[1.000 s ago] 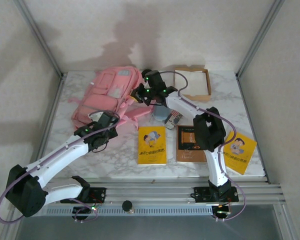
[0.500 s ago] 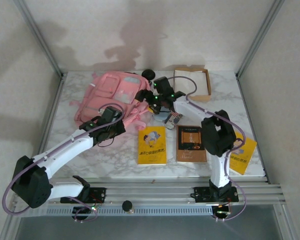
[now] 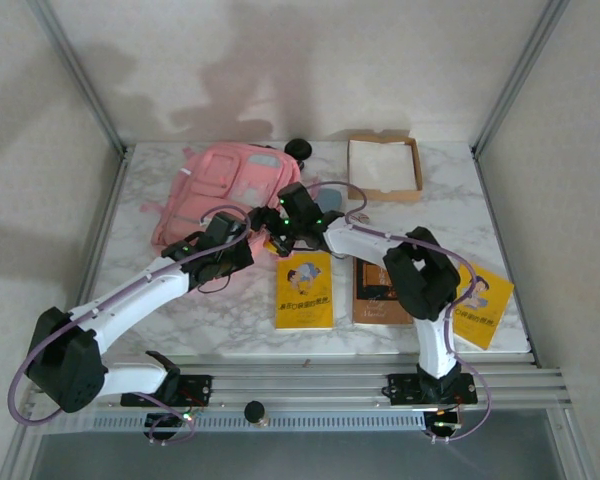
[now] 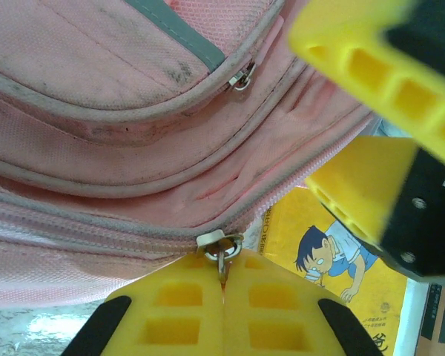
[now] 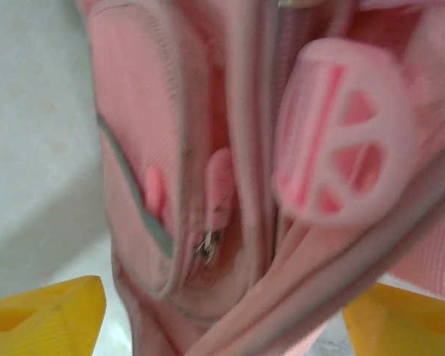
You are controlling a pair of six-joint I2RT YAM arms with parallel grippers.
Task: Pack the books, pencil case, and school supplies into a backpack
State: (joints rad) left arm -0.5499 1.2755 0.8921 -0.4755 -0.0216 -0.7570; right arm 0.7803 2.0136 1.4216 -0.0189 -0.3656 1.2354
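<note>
the left gripper (image 4: pixel 222 276) has its jaws pinched shut on the zipper pull (image 4: pixel 221 251) at the near edge of the backpack (image 4: pixel 119 111), the zip (image 4: pixel 81 222) running sideways from them, while the right gripper (image 5: pixel 222 315), wide open and empty, faces the backpack just beside.

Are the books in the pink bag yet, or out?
Out: a yellow book, another yellow one and a brown book lie on the table beside the backpack.

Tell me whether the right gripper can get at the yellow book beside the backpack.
Probably yes: the open right gripper is right beside the yellow book, which lies flat and uncovered.
</note>
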